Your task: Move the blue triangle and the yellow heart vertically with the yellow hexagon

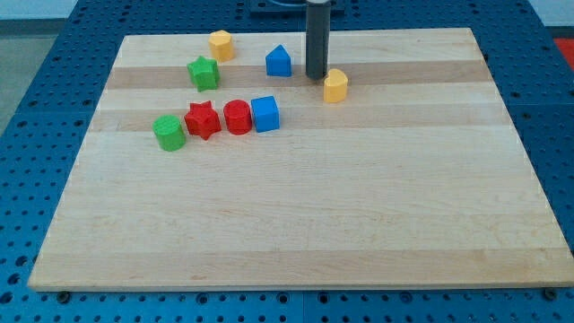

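Observation:
The blue triangle (279, 61) sits near the view's top, left of centre. The yellow heart (335, 86) lies to its right and a little lower. The yellow hexagon (221, 44) is at the view's top left. My tip (316, 76) is down on the board between the blue triangle and the yellow heart, just to the upper left of the heart and close to it. I cannot tell whether it touches the heart.
A green star (204, 73) lies below the hexagon. A row of a green cylinder (169, 133), red star (203, 119), red cylinder (237, 117) and blue cube (265, 114) sits lower left. The wooden board (305, 215) rests on a blue perforated table.

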